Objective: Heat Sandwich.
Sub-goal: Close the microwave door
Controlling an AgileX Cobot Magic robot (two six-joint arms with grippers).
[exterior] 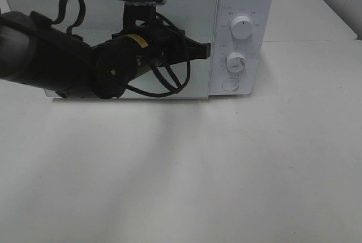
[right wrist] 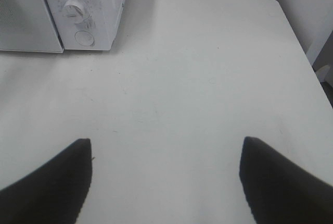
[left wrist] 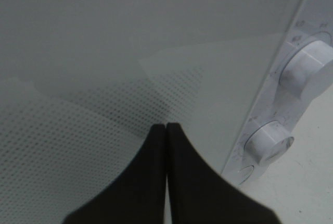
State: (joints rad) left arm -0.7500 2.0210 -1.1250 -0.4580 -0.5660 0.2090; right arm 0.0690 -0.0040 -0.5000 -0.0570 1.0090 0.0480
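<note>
Left hand [left wrist: 165, 126] clenched, tips close to the microwave [exterior: 243, 0] door [exterior: 192, 11] near its right edge, beside the dials [exterior: 235, 61]. Right hand [right wrist: 166, 141] released over bare surface [right wrist: 197, 78], right of the microwave. Sandwich: can't tell where.

You see a white microwave [exterior: 243, 5] on an off-white table [exterior: 226, 169], its pale grey door [left wrist: 93, 52] speckled with a fine dot mesh, its upper knob [exterior: 242, 29] and lower knob [exterior: 236, 62] white too. Your left arm [exterior: 56, 56] is black with a small yellow label [exterior: 137, 40]; the left gripper [left wrist: 166, 130] and right gripper [right wrist: 166, 140] are plain black.
</note>
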